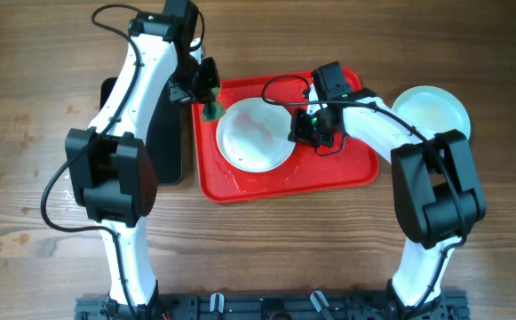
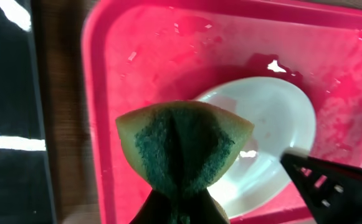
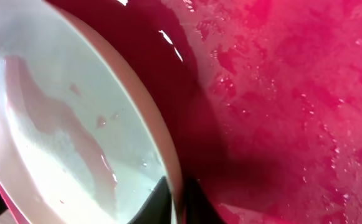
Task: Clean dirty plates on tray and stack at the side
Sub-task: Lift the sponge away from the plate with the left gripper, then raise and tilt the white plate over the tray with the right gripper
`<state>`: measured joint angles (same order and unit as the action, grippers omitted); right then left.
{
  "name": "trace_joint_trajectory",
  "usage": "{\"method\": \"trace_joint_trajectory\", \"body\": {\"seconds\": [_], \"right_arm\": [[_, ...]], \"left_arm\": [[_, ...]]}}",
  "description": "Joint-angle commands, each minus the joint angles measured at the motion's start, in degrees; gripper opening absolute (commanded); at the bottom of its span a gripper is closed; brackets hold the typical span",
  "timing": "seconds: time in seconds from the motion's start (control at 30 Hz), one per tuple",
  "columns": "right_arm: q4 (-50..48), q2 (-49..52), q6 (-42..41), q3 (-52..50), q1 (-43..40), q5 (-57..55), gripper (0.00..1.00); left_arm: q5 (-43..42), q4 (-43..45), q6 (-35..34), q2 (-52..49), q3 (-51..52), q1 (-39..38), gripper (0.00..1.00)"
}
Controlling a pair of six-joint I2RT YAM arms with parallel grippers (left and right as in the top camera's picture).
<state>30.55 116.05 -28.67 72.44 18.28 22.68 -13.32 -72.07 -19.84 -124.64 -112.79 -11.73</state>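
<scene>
Right end effector (image 1: 305, 130) clamps the plate's (image 1: 250, 135) right rim; left end effector (image 1: 210, 98) pinches sponge (image 2: 184, 146) nearby.

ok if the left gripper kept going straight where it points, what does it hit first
Probably the rim of the white plate, sponge first; depth is unclear, so it might land on the red tray beside it.

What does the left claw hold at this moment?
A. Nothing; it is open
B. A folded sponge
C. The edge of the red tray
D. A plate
B: in the left wrist view the left claw is shut on a folded yellow-and-green sponge above the tray, while the right claw pinches the rim of the plate.
</scene>
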Motion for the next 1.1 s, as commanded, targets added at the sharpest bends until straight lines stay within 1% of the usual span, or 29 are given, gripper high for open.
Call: {"method": "trace_joint_trajectory", "body": {"seconds": [0.0,0.13,0.2,0.27,0.43,0.6,0.73,0.87,1.07], "right_arm": [[-0.1,1.9,0.1,-0.7,-0.2,-1.2,0.04],[0.3,0.5,0.3,-0.7,-0.7,-1.2,0.04],[0.7,-1.6,1.9,-0.7,-1.3,-1.3,0.04],[2.2,-4.8,2.2,-0.7,-1.9,-3.8,0.04],[7.0,-14.4,3.2,-0.7,-2.2,-17.5,0.04],[10.2,-23.0,4.6,-0.7,-2.2,-26.8,0.04],[13.1,-29.9,4.7,-0.7,-2.2,-37.9,0.04],[15.1,-33.5,4.7,-0.7,-2.1,-45.8,0.04],[16.3,-35.3,6.4,-0.7,0.5,-56.0,0.04]], "left_arm": [[2.6,-0.1,-0.5,1.1,-0.8,-0.1,0.04],[2.6,-0.2,-0.5,1.1,-0.8,-0.2,0.04],[2.6,-0.2,-0.5,1.1,-0.8,-0.2,0.04],[2.6,-0.2,-0.5,1.1,-0.8,-0.2,0.04],[2.5,-0.1,-0.5,1.1,-0.8,-0.2,0.04],[2.6,0.1,-0.5,1.1,-0.8,-0.2,0.04],[2.5,0.5,-0.6,1.1,-0.8,-0.2,0.04],[2.5,1.0,-0.6,1.1,-0.8,-0.2,0.04],[2.5,1.1,-0.6,1.1,-0.8,-0.2,0.04]]}}
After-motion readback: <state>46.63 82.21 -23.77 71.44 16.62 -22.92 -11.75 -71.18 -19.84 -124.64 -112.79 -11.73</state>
